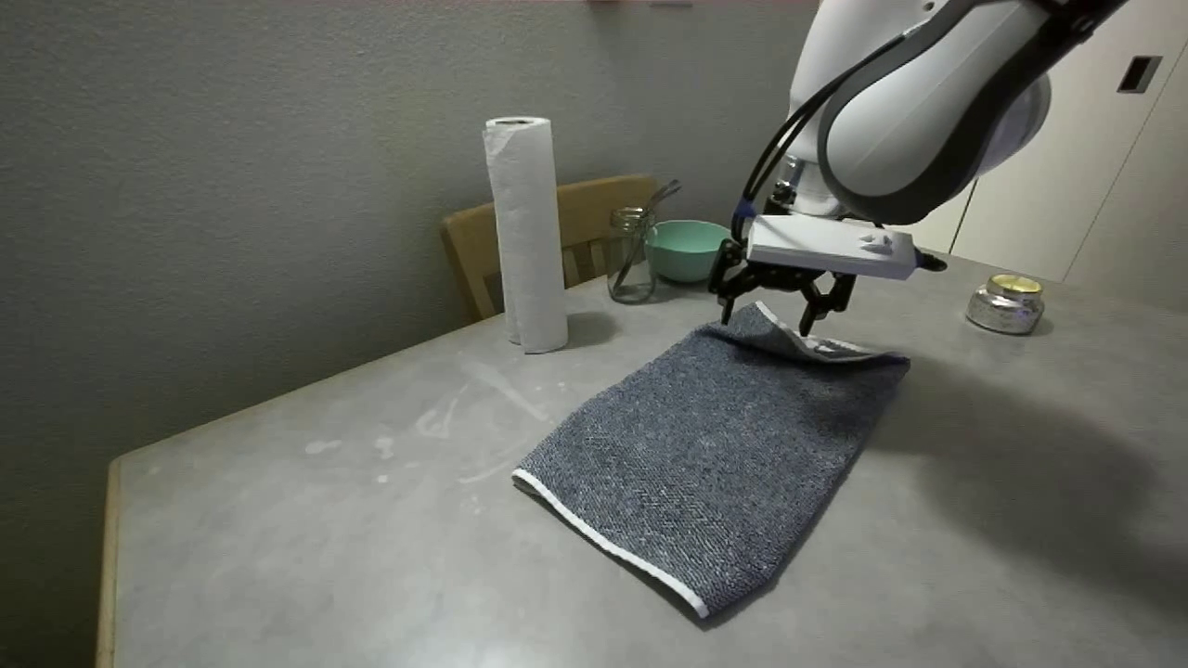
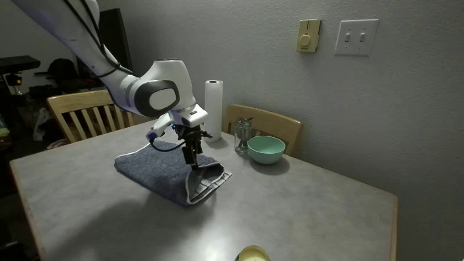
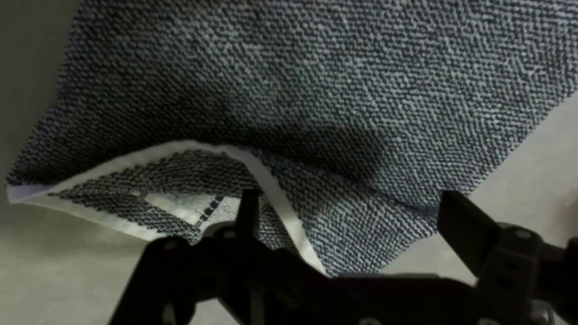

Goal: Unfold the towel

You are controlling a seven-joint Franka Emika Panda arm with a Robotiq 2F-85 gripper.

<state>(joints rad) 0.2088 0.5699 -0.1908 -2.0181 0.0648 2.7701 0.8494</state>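
The dark grey towel [image 1: 696, 436] lies on the table in both exterior views, its near end showing a white edge. At its other end a raised, curled flap bares the inner side; in an exterior view the towel [image 2: 156, 166] opens there into a loop with white stripes inside. My gripper [image 1: 766, 325] is open above this curled end; it also shows side-on in an exterior view [image 2: 195, 167]. In the wrist view the fingers [image 3: 348, 198] stand wide apart, with the towel [image 3: 316, 81] and its white edge passing between them. Whether a fingertip touches the cloth I cannot tell.
A white paper roll [image 1: 527, 241] stands upright by the table's wall edge. A glass jar with utensils [image 1: 631, 260] and a green bowl [image 2: 266, 149] stand close behind the curled end. A silver candle jar [image 1: 1007, 304] sits apart on the table [image 2: 308, 217].
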